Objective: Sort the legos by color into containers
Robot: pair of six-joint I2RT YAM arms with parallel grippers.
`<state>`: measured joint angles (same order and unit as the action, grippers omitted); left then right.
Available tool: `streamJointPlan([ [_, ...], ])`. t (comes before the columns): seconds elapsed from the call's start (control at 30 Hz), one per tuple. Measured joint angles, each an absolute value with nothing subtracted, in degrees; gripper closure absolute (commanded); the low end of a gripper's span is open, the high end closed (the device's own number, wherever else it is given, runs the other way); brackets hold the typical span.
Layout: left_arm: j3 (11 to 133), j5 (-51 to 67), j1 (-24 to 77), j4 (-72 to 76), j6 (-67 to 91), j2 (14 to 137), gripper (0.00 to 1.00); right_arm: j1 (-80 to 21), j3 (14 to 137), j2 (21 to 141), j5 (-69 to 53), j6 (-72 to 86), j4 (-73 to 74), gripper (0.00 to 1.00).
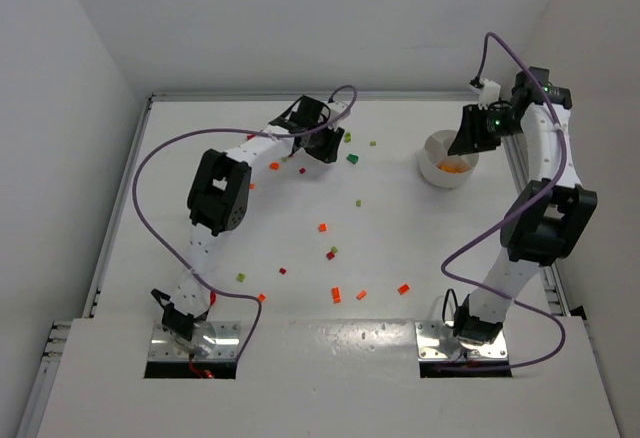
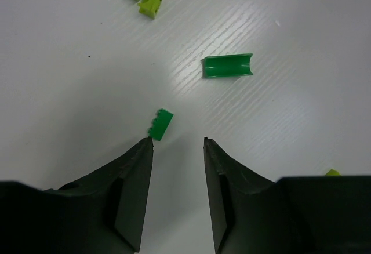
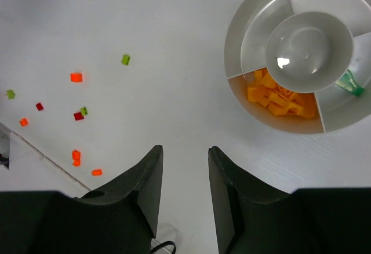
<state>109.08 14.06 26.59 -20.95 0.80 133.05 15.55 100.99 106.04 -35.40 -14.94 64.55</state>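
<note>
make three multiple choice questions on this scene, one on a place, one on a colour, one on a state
1. Seen from above, where on the table does the dish stand?
A. far right side
B. between the arm bases
C. far left corner

2. What colour is the heap of legos in the dish?
A. red
B. orange
C. blue

3. What is between the fingers of the left hand?
A. nothing
B. a clamped red brick
C. a loop of cable

Answers:
1 A: the top view shows the dish at the far right side of the table.
2 B: the right wrist view shows an orange heap in one compartment.
3 A: the jaws stand apart over bare table, and the small green lego lies just past the tips, not between them.
</note>
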Motion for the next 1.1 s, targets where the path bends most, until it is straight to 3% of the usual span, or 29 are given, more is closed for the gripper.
streamJointPlan([
  [0.47,112.79,11.53,26.92,-21.71,-2.50,138.63,0.54,15.55,101.49,106.69,-37.87,-14.55,64.90,0.63],
  [0.6,112.90,11.53,26.92,-21.71,-2.61,138.74,0.62,15.55,101.49,106.69,-38.52,-14.59,65.10,0.65],
  [0.73,113.14,11.79,26.92,-21.65,-3.16,138.98,0.81,15.33,101.49,106.80,-39.83,-15.05,66.02,0.66],
  [0.83,113.47,12.43,26.92,-21.58,-3.75,139.20,0.88,14.83,101.49,106.94,-40.71,-15.20,66.74,0.66],
  [1.1,106.72,15.68,26.92,-19.16,-3.77,135.31,0.97,9.91,96.60,106.94,-46.72,-14.24,65.76,0.66],
])
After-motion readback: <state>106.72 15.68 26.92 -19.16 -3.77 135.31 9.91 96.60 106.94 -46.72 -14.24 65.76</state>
